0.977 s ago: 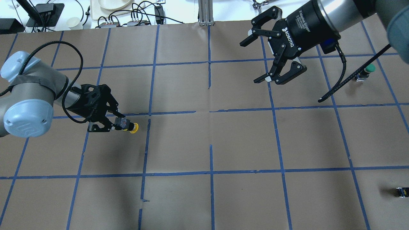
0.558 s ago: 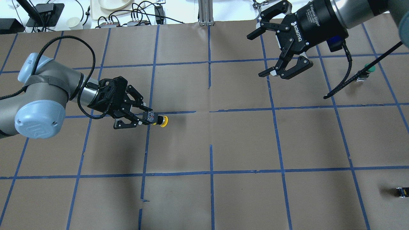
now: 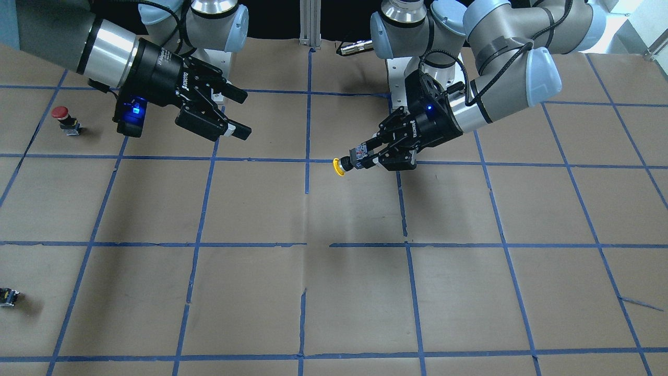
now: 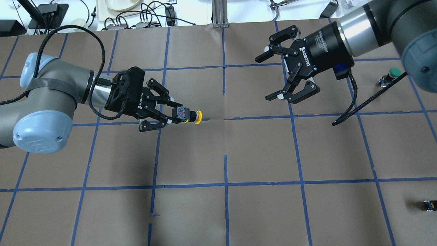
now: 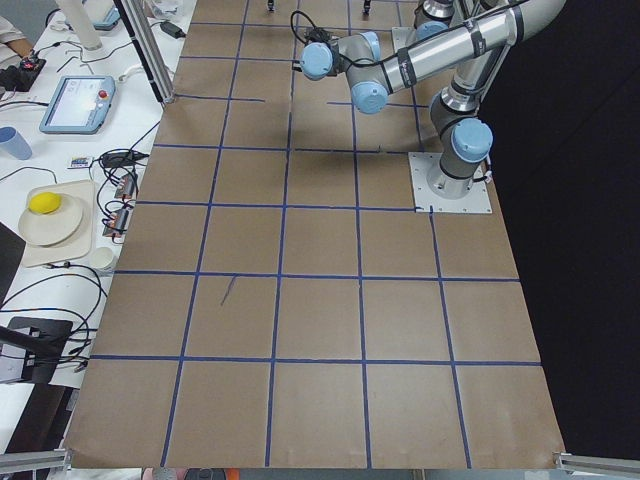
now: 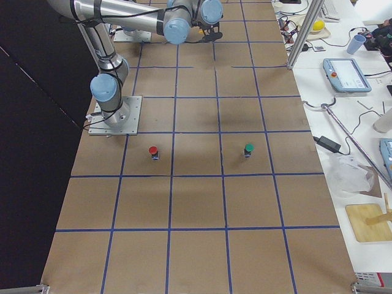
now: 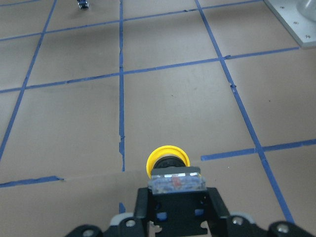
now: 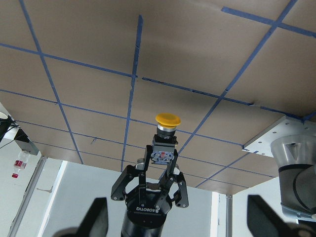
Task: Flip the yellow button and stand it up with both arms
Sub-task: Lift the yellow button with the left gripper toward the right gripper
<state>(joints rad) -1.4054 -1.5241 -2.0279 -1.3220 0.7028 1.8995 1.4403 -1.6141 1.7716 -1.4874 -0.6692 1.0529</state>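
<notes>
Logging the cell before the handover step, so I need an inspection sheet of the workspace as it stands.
Surface: table covered in brown paper with a blue tape grid; small tears along some lines.
Job's things: yellow button held above the table, lying sideways, cap toward the right arm.
Clutter: red-capped button and green-capped button, both upright on the robot's right side.
Grippers: left gripper shut on the button's clear base; right gripper open, empty, facing it, apart.
Cables: black cable loops over the left arm; second cable hangs from the right wrist.
Surroundings: bench with wires and a plate; touchscreen pendant.
</notes>
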